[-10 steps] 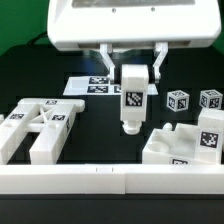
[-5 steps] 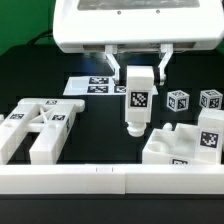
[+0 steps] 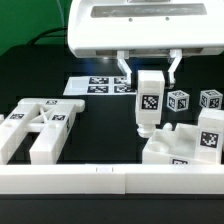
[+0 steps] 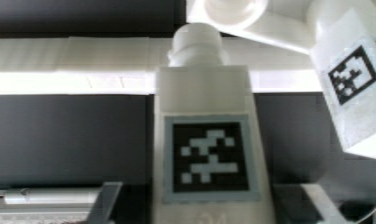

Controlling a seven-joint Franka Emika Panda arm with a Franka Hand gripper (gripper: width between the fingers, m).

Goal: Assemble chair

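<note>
Large white slotted plastic back frame (image 3: 35, 125) lies flat on the black table at the exterior view's left; white blocky plastic seat block (image 3: 188, 150) sits at the right; white tagged plastic bar leg (image 3: 148, 103) hangs upright near the seat block's frame-side edge, its top grasped by the two-finger gripper (image 3: 150, 70).

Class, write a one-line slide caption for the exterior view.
The gripper holds a white plastic tagged bar leg upright in its jaws beside the white blocky seat part.

Robot lab bench: black table (image 3: 100, 135), marker board (image 3: 92, 85), tagged white parts (image 3: 30, 125), arm (image 3: 140, 30) overhead.
</note>
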